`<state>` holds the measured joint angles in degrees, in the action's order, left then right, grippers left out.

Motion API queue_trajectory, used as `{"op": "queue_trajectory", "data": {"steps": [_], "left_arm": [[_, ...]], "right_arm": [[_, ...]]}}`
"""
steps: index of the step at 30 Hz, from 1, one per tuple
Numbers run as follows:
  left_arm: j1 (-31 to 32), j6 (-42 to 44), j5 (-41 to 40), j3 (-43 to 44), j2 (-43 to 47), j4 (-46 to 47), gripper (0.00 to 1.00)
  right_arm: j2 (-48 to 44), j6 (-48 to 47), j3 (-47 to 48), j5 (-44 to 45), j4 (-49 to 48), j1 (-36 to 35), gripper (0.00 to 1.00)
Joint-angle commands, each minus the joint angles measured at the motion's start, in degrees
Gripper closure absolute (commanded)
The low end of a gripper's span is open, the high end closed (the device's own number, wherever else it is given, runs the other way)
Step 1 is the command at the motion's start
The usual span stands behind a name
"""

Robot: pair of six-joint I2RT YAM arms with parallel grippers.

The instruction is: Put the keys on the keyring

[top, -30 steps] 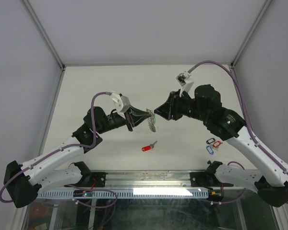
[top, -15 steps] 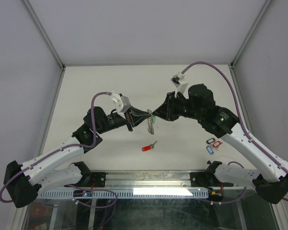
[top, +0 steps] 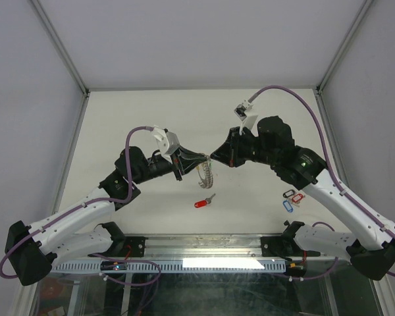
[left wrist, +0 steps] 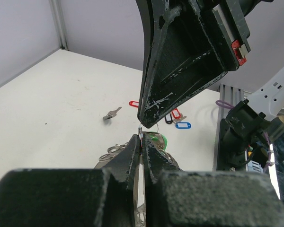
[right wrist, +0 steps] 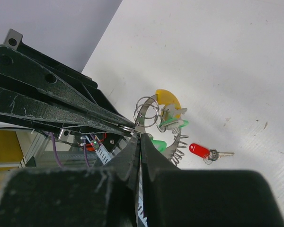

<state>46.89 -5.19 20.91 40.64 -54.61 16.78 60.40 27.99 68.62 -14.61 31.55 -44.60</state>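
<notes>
My left gripper [top: 203, 160] is shut on the wire of the keyring [top: 205, 175], a silvery coiled loop that hangs below it above the table. The ring carries a yellow-tagged key [right wrist: 166, 98] and a green-tagged key [right wrist: 176, 124]. My right gripper [top: 214, 158] meets the left one tip to tip. It is shut on the small ring of another green-tagged key [right wrist: 156, 143], also in the left wrist view [left wrist: 159, 140]. A red-tagged key [top: 203, 202] lies on the table below, also in the right wrist view [right wrist: 202, 151].
Loose key tags, red, black and blue [top: 291, 198], lie on the table at the right, in front of the right arm. White walls with metal posts enclose the table on three sides. The arm bases and a metal rail [top: 204, 263] run along the near edge.
My right gripper has moved left and closed in on the left gripper's tip. The keyring has swung and now hangs lower under the two tips. The red-tagged key has not moved.
</notes>
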Motion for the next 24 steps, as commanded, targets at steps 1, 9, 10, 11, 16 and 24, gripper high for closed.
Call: {"op": "queue_trajectory", "data": {"steps": [1, 9, 10, 11, 16, 24], "left_arm": [[0.3, -0.09, -0.69, 1.29, 1.52, 3.44, 1.0], [0.3, 0.08, -0.6, 1.75, 1.17, 3.31, 1.0], [0.31, 0.16, -0.63, 1.79, 1.17, 3.27, 1.0], [0.3, 0.18, -0.61, 1.87, 1.17, 3.31, 1.0], [0.32, 0.2, -0.74, 1.76, 1.34, 3.18, 1.0], [0.35, 0.33, -0.78, 1.67, 1.52, 3.11, 1.0]], "right_arm": [[-0.57, -0.56, 0.03, 0.0, -2.21, 0.03, 1.0], [-0.29, -1.0, -0.09, -0.66, -1.59, 0.04, 1.0], [-0.21, -1.07, -0.07, -0.71, -1.48, 0.03, 1.0], [-0.13, -1.09, -0.07, -0.82, -1.35, -0.02, 1.0], [0.29, -1.27, 0.07, -1.35, -0.99, 0.04, 1.0], [0.42, -1.27, -0.07, -1.62, -0.57, -0.01, 1.0]]}}
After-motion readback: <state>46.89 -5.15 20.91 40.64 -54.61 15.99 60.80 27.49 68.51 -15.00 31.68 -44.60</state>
